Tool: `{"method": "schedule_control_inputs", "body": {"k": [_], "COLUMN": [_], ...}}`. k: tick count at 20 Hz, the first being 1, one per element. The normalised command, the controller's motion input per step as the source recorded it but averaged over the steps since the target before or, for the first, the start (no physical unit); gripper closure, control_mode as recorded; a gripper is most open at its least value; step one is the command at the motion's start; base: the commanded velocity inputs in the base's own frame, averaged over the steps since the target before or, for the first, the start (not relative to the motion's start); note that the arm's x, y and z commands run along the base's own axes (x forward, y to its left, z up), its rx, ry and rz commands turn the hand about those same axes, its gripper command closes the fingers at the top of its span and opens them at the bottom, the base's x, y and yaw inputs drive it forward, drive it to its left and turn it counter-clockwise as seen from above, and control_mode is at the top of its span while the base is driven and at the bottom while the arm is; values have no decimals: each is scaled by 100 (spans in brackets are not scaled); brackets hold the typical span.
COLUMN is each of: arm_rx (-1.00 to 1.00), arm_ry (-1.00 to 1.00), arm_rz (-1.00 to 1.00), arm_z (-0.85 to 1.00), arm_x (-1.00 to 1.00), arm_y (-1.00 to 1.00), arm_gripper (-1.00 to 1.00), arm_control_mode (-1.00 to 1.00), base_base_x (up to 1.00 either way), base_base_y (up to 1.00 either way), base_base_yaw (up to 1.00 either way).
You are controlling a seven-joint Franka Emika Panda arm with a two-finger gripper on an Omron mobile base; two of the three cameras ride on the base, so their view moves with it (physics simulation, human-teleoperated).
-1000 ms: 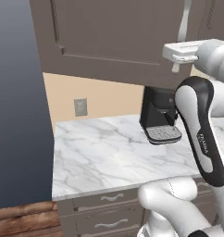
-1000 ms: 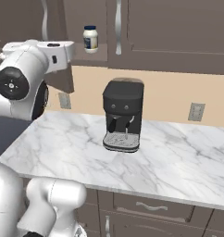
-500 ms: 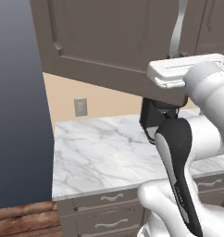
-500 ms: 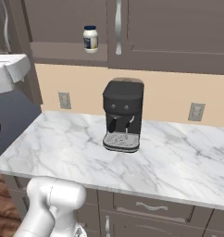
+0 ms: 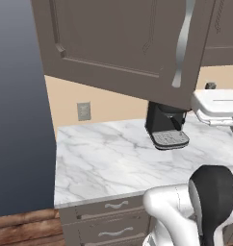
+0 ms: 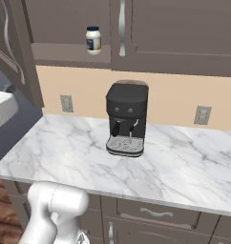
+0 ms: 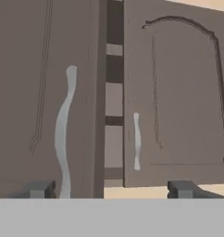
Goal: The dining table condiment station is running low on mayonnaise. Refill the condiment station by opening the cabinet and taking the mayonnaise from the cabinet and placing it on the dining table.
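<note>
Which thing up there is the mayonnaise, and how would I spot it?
Find the black coffee machine on the marble counter. Above it, slightly left, the opened cabinet shows a shelf. The mayonnaise stands there alone: a small whitish jar with a dark lid.

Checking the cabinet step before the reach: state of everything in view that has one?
cabinet: door swung wide open
neighbouring cabinet door: shut
mayonnaise: upright on the open shelf, lid on, untouched
gripper: fingers spread apart, holding nothing
coffee machine: upright, drip tray bare
</note>
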Motion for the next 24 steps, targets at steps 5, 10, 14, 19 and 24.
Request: {"method": "schedule_control_inputs", "body": {"k": [5,10,14,19,24], "arm_rx": [29,32,17,8,8], "arm_ry": [20,18,33,24,13], "arm_rz": [-1,28,36,31,16], "arm_z": [20,6,-33,-65,-87], "arm_x": [-23,8,45,40,74], "arm_y": [-100,-95,-46,-11,2], "arm_gripper": [-100,-100,-100,-100,-100], "arm_control_mode": [-100,-100,-100,-100,-100], "base_base_x": [0,0,0,0,0], "base_base_y": [0,0,0,0,0], "base_base_yaw": [0,0,0,0,0]}}
